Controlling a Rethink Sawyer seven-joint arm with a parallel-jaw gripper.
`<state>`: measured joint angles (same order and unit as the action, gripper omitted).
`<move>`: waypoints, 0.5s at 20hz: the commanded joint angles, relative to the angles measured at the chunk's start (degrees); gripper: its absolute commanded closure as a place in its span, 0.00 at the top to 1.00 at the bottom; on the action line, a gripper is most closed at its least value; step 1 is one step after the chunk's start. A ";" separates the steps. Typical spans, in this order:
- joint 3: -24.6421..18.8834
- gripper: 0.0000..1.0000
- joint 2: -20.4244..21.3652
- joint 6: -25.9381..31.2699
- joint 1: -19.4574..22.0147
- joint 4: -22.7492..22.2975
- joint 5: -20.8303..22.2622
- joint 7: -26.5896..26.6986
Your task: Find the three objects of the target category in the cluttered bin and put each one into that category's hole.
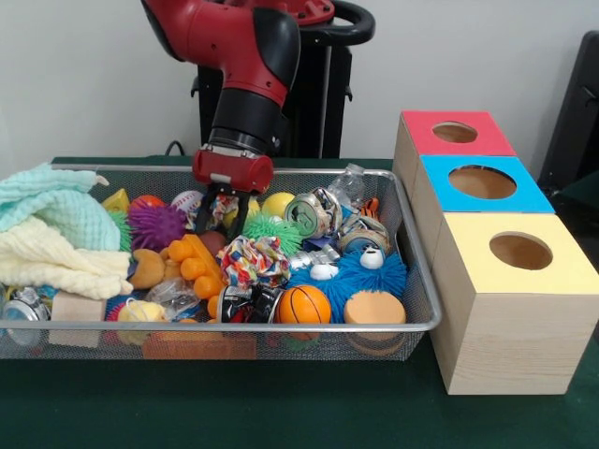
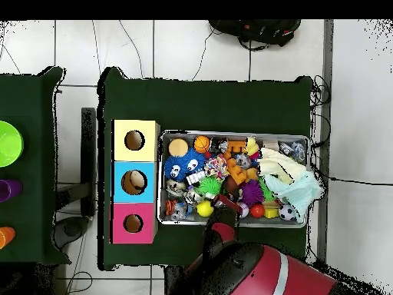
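My gripper (image 1: pixel 225 217) hangs over the back middle of the wire bin (image 1: pixel 412 325), its black fingers (image 1: pixel 211 211) apart and dipping between the clutter. It is open, with nothing clearly held. Just right of it in the front view lie a yellow ball (image 1: pixel 278 203) and a green spiky ball (image 1: pixel 273 230). A white baseball (image 1: pixel 187 200) and a purple spiky ball (image 1: pixel 154 225) lie to its left in that view, and a colourful rope ball (image 1: pixel 253 259) in front. In the overhead view the gripper (image 2: pixel 225 204) is at the bin's (image 2: pixel 234 134) lower edge, mostly hidden by the red arm. Three boxes have holes: red (image 1: pixel 455 132), blue (image 1: pixel 482 181), yellow (image 1: pixel 520 251).
The bin also holds folded towels (image 1: pixel 56 224), crushed cans (image 1: pixel 314 213), a plastic bottle (image 1: pixel 348 185), a blue fuzzy toy (image 1: pixel 360 276), a small basketball (image 1: pixel 304 304), an orange sponge disc (image 1: pixel 374 308) and a wooden block (image 1: pixel 75 307). The boxes (image 2: pixel 135 182) stand tight against one end of the bin.
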<state>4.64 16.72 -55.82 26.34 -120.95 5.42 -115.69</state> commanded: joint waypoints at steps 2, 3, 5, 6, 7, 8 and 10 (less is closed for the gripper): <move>-4.94 1.00 -5.63 18.39 2.07 0.98 -0.39 -8.72; -5.00 1.00 -6.08 18.38 2.23 1.45 -0.15 -8.78; -4.97 1.00 -5.91 19.10 2.17 1.71 -0.01 -8.40; -4.91 1.00 -5.61 19.56 2.01 1.72 -0.05 -8.05; -4.93 1.00 -5.13 20.40 2.04 1.65 0.02 -7.61; -4.95 1.00 -4.65 21.24 2.06 1.58 0.10 -7.17; -5.04 1.00 -2.89 24.08 2.16 1.24 0.31 -5.84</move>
<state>4.62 17.80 -52.46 27.36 -120.95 5.54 -115.69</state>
